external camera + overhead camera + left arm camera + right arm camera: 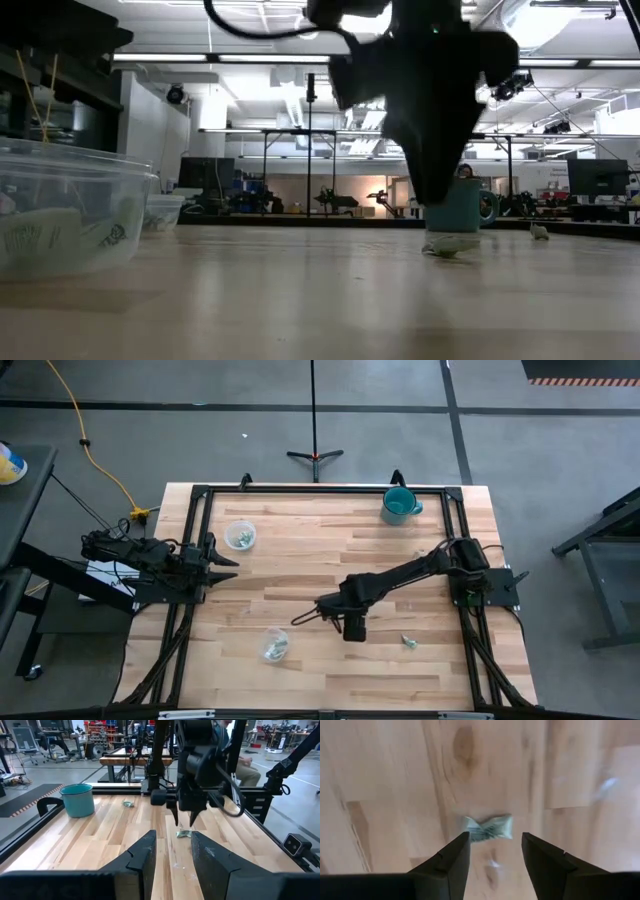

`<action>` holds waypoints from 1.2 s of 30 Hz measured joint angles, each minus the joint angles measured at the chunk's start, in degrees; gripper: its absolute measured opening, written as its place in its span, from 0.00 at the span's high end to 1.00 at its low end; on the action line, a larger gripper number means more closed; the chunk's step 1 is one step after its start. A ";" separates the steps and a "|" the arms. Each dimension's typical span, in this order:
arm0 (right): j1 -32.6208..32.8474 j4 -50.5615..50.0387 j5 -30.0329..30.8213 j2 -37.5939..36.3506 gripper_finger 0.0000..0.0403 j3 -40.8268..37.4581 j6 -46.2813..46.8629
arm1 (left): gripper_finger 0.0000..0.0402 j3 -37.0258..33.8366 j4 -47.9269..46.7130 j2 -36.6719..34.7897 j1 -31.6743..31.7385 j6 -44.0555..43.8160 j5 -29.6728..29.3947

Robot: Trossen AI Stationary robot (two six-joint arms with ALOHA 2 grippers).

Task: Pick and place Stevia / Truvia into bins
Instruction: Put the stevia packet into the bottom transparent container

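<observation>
Right gripper poised over a crumpled sachet, fingers apart.

The right gripper [492,851] hangs just above a creased green-and-white Stevia sachet [487,828] lying flat on the bench [330,540], its fingers spread to either side of it. To grasp well, I judge it should drop straight down, centred, and pinch the raised crease. The nearer clear cup [275,645] sits well off to its side, another sachet [408,642] opposite. The left gripper [172,851] waits open at the bench edge.

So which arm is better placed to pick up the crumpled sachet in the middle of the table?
The right. Its gripper hangs open directly over the sachet, fingers either side of it. The left gripper waits at the table's left edge, well away, only facing the sachet from a distance.
</observation>
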 joint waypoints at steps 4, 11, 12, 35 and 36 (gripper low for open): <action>0.60 4.22 -2.10 0.00 0.58 -5.41 2.20 | 0.61 0.00 0.01 0.02 -0.01 -0.02 0.04; 0.58 8.40 -5.84 0.00 0.58 -8.30 3.90 | 0.61 0.00 0.05 0.00 0.01 -0.02 0.21; 0.55 8.26 -5.89 0.00 0.58 -8.30 3.89 | 0.61 0.00 0.03 0.00 0.01 -0.02 0.21; 0.75 8.41 8.83 -7.67 0.72 -8.19 38.63 | 0.61 0.00 0.36 0.04 -0.01 -0.02 0.15; 0.90 10.63 7.49 -6.97 0.72 -8.18 39.05 | 0.61 0.00 0.29 0.04 0.01 -0.04 0.12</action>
